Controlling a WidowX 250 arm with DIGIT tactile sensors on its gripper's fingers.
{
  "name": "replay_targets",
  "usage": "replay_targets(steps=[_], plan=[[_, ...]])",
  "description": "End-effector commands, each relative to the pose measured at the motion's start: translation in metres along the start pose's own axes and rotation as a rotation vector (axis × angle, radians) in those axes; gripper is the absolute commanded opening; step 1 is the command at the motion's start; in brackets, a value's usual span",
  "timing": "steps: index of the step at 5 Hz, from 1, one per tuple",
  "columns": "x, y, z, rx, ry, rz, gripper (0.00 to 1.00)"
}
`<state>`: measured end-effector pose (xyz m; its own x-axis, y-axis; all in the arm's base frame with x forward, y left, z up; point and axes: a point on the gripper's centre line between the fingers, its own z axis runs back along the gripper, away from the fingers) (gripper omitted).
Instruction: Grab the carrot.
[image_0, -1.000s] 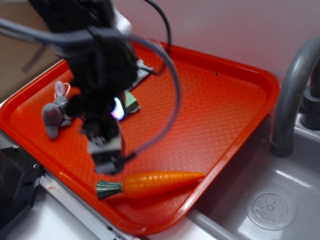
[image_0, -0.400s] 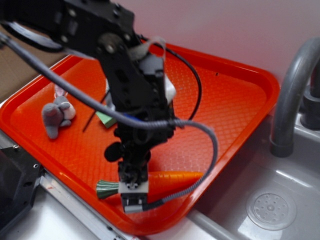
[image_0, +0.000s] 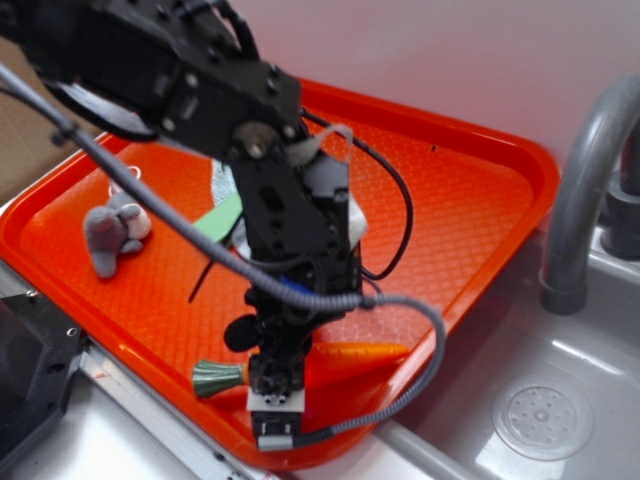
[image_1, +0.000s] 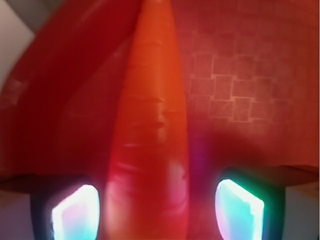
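My end effector (image_0: 275, 400) straddles the carrot (image_0: 350, 360), fingers apart.

In the wrist view one finger (image_1: 75, 210) sits either side of the carrot's thick part, its long axis running straight ahead between them, lying near the red tray's (image_0: 480, 200) front rim.

The carrot (image_0: 350, 358) (image_1: 150, 135) is lying flat, glossy orange and ridged, running lengthwise between the gripper's (image_0: 275, 400) two fingers. Its tapered tip is pointing away from the claw, while its dark-green stem end is sticking out beside it.
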<state>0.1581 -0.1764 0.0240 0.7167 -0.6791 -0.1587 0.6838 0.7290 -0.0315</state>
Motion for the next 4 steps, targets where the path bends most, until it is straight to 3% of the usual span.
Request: replay_targets(steps=[1,3,4], plan=[[-0.004,-0.011,-0.009,0.002,0.007,-0.020,0.00],[-0.005,-0.012,-0.009,0.009,0.009,-0.026,0.00],[-0.014,0.004,0.016,0.002,-0.011,0.081,0.00]])
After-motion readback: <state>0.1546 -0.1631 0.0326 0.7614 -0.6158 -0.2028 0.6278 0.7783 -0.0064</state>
